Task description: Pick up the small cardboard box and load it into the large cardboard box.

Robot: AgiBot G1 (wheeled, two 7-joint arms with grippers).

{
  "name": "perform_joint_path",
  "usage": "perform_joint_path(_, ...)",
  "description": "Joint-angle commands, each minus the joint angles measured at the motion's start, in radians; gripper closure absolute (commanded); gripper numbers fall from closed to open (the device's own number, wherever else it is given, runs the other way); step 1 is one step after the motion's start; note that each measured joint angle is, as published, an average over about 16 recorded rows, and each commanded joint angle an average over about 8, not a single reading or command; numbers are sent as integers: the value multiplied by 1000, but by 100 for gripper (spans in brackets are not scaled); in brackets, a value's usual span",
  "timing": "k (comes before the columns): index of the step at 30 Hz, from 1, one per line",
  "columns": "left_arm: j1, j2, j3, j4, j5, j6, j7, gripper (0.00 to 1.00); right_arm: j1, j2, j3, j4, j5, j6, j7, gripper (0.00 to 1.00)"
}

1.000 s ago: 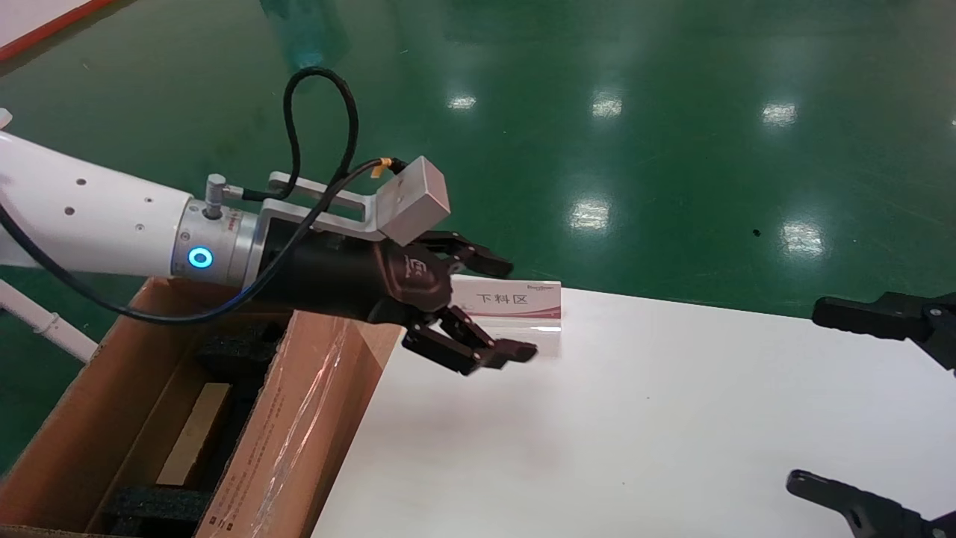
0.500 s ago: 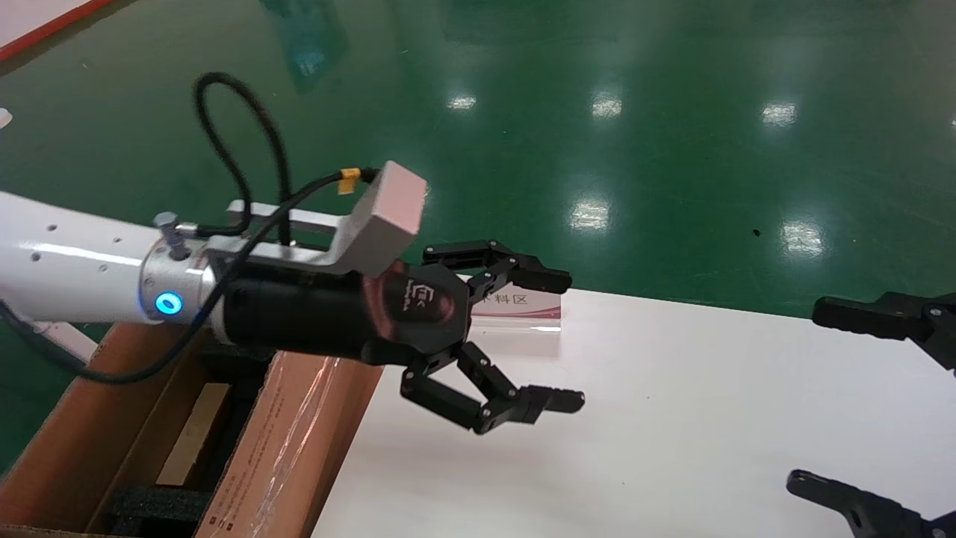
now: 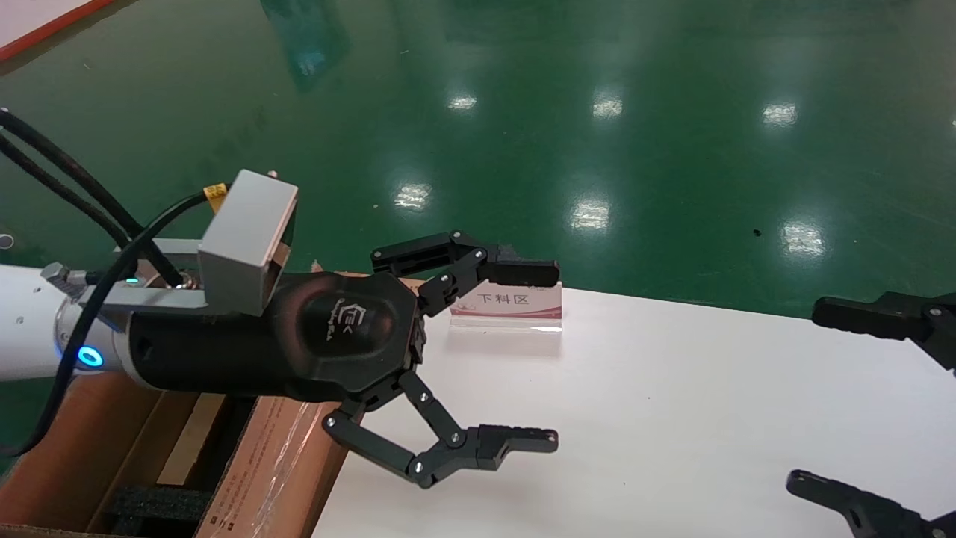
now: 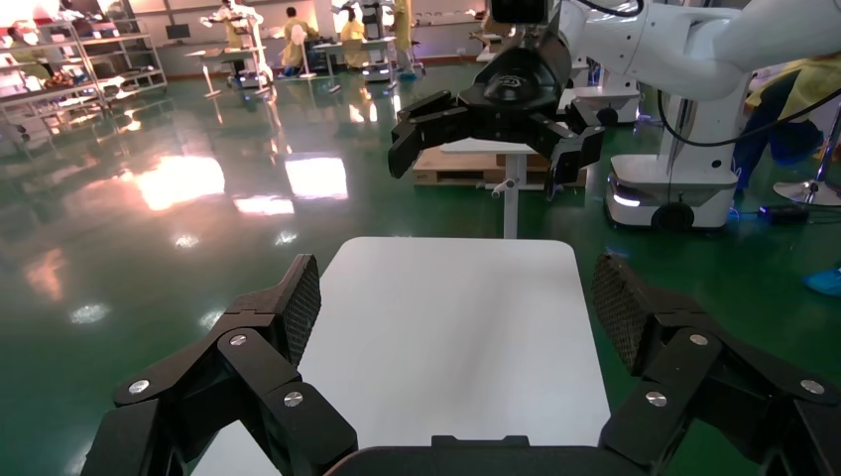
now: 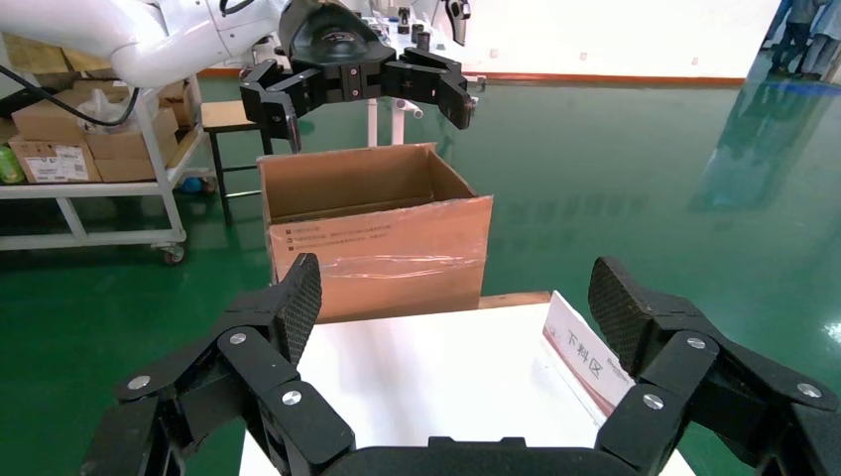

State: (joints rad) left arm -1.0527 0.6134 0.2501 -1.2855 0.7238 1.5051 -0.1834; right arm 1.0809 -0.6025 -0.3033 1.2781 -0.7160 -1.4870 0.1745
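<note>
The large cardboard box [image 3: 254, 478] stands open at the table's left end, with glossy tape, red print and black foam [image 3: 149, 504] inside; it also shows in the right wrist view [image 5: 377, 253]. A flat tan cardboard face, seemingly the small cardboard box [image 3: 187, 444], lies down in the foam, partly hidden by my left arm. My left gripper [image 3: 553, 357] hangs open and empty above the table's left part, just right of the carton [image 4: 458, 297]. My right gripper [image 3: 810, 396] is open and empty at the table's right edge [image 5: 451, 293].
A white table [image 3: 672, 418] spreads between the two grippers. A small acrylic sign with red-and-white label [image 3: 508, 302] stands at its far edge, close behind the left gripper's upper finger. Glossy green floor surrounds the table.
My left gripper has risen toward the camera, and its jaws have stayed wide open. The right gripper has not moved.
</note>
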Motion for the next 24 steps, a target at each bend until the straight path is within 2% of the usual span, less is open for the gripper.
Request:
perform_joint_path(1, 27, 3, -37, -2, -9, 13, 9, 0, 0, 0, 0, 0, 0, 0, 0, 0)
perform_joint_path(24, -16, -1, 22, 1, 4, -7, -4, 0, 0, 0, 0, 0, 0, 0, 0, 0)
